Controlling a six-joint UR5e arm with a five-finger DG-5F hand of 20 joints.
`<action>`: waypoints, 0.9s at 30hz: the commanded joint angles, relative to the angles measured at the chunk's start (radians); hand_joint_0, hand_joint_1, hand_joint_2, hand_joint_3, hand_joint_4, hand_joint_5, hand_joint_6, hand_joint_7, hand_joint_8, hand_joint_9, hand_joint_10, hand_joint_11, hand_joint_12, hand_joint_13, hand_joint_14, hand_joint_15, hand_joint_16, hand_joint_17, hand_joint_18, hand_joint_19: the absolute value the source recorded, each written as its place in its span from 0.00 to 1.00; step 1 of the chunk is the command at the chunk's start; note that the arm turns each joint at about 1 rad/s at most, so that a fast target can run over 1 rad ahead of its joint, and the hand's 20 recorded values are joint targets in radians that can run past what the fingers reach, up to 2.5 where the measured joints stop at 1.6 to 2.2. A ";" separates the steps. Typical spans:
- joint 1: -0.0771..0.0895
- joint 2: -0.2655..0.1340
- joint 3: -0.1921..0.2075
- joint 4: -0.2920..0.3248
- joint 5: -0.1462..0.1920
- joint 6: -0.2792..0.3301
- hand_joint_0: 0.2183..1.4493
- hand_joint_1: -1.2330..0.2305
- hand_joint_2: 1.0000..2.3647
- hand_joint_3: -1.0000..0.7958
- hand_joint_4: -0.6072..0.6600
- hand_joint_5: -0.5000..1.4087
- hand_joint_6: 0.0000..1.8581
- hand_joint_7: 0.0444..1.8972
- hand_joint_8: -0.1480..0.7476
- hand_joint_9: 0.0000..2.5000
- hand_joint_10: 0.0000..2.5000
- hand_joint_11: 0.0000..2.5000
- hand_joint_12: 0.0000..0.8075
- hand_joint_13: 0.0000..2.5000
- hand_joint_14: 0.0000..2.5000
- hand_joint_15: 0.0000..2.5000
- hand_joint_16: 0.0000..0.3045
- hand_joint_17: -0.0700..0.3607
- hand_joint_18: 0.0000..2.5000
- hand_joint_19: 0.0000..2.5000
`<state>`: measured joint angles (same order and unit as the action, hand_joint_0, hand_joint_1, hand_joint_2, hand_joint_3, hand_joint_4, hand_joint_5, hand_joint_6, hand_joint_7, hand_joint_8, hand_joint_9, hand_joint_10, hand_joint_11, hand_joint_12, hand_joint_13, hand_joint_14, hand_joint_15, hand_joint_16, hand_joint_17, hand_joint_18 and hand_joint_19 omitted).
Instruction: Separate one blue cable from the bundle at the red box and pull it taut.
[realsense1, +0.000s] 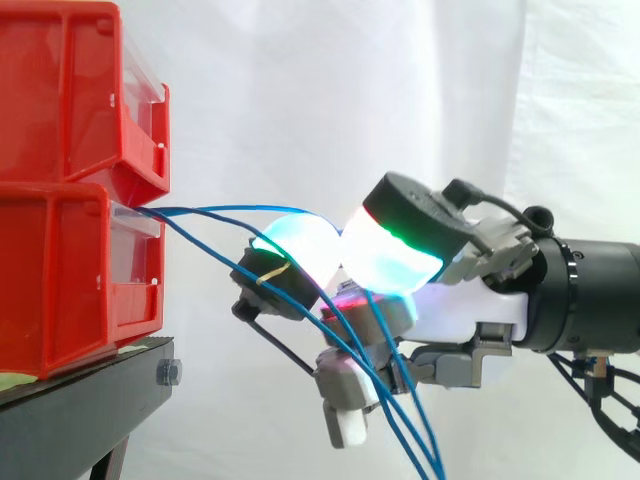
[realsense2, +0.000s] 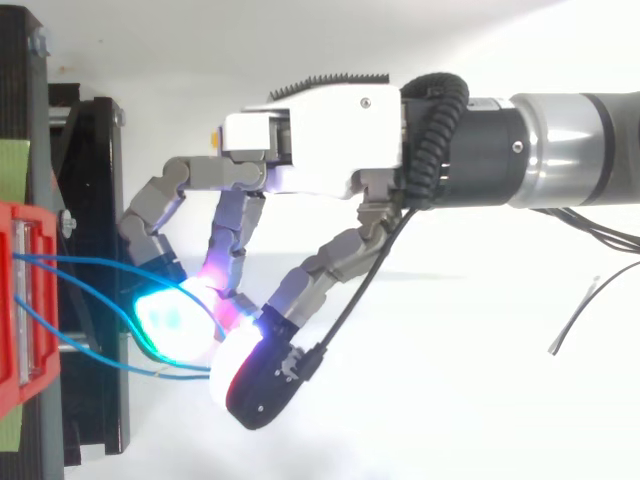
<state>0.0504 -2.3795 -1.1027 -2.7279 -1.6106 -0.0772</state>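
at the far left of the side view i see the upper red bin (realsense1: 60, 90) stacked on the red box (realsense1: 60, 280), both sitting on the black stand (realsense1: 90, 400) in the lower left corner. the blue cables (realsense2: 70, 260) leave the front of the red box near its top edge and fan out to the right. one blue cable (realsense1: 240, 210) arcs almost level across the gap towards the middle of the frame, while the others slant down, pass under the hand and run off the bottom edge right of centre. the hand (realsense1: 470, 305) comes in from the right, well clear of the box. its fingers (realsense1: 300, 245) are curled in, with a cyan glowing pad pressed against a white and green one, and the blue cable runs into that pinch. from the top view the red box (realsense2: 15, 300) hugs the left edge, the cables cross the stand, and the hand (realsense2: 320, 135) reaches down from the upper right, its glowing fingers (realsense2: 170, 320) closed together at lower left of centre.
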 joint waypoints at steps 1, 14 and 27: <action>-0.003 0.014 0.000 -0.036 0.000 -0.010 0.28 0.16 0.00 0.28 0.56 0.21 0.50 0.59 0.65 0.54 0.01 0.50 0.56 0.48 0.01 0.29 0.16 0.42 0.41 0.21; -0.007 0.022 0.000 -0.084 0.005 -0.003 0.30 0.52 0.00 0.28 0.59 0.20 0.47 0.60 0.62 0.56 0.01 0.47 0.57 0.50 0.01 0.29 0.18 0.45 0.43 0.25; -0.009 0.020 0.000 -0.101 0.058 0.008 0.31 0.45 0.00 0.28 0.60 0.19 0.48 0.59 0.63 0.55 0.01 0.49 0.58 0.50 0.01 0.29 0.19 0.46 0.42 0.26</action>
<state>0.0414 -2.3591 -1.1029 -2.8170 -1.5650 -0.0690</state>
